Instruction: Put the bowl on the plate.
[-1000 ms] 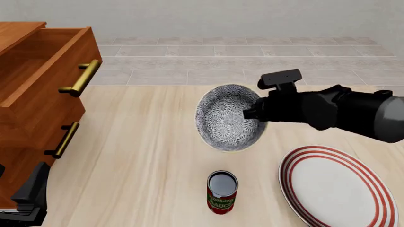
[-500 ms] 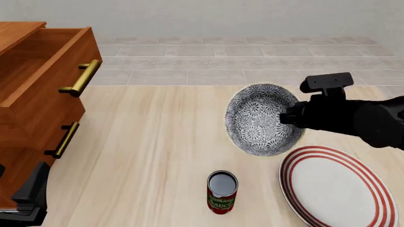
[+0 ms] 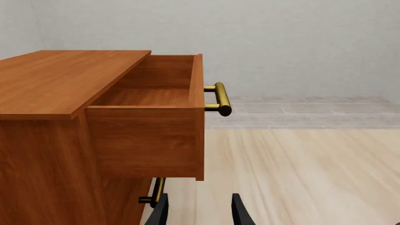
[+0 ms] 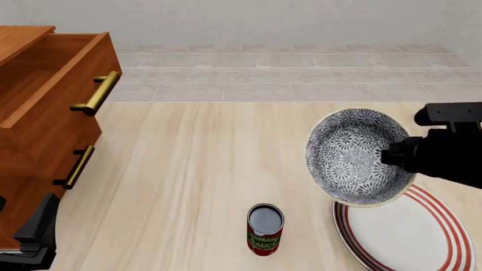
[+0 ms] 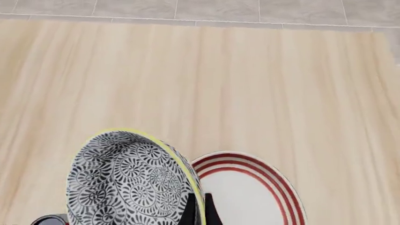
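Bowl (image 4: 353, 155): floral blue-grey, yellowish rim, tilted, lifted over the plate's far-left edge.
Plate (image 4: 410, 231): white, red rings, at the table's (image 4: 188, 169) right, cut off by the frame.
Right gripper (image 5: 196, 211): pinched on the bowl's rim.
Left gripper (image 3: 198, 213): fingers apart, empty, beside the dresser (image 4: 38, 113).
Open room: bare wood between the open drawer (image 3: 156, 117) and bowl; red can (image 4: 264, 229) stands near the plate's left.
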Controlling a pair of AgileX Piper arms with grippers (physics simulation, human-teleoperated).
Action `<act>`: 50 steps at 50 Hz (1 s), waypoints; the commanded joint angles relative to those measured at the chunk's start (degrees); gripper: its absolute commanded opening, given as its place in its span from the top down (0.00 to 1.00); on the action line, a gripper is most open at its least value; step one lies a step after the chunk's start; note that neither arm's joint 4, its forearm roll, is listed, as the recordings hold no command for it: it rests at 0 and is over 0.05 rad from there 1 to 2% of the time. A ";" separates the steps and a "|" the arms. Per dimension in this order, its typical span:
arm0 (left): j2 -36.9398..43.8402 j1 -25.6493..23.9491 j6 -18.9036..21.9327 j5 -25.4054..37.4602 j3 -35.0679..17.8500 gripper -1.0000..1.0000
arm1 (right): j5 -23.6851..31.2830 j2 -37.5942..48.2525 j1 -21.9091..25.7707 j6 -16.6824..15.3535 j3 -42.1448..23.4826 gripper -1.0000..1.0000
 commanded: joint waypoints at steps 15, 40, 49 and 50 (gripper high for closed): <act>0.00 0.00 0.00 0.00 0.00 0.00 | 9.64 -9.70 -9.74 -2.25 4.29 1.00; 0.01 -0.01 -0.01 0.00 0.00 0.00 | 3.06 -8.84 -14.66 -0.42 14.12 1.00; 0.00 0.00 -0.01 0.00 0.00 0.00 | 0.42 -7.58 -15.45 0.22 17.27 1.00; 0.00 0.00 -0.01 0.00 0.00 0.00 | 0.24 -7.60 -15.44 0.41 17.66 1.00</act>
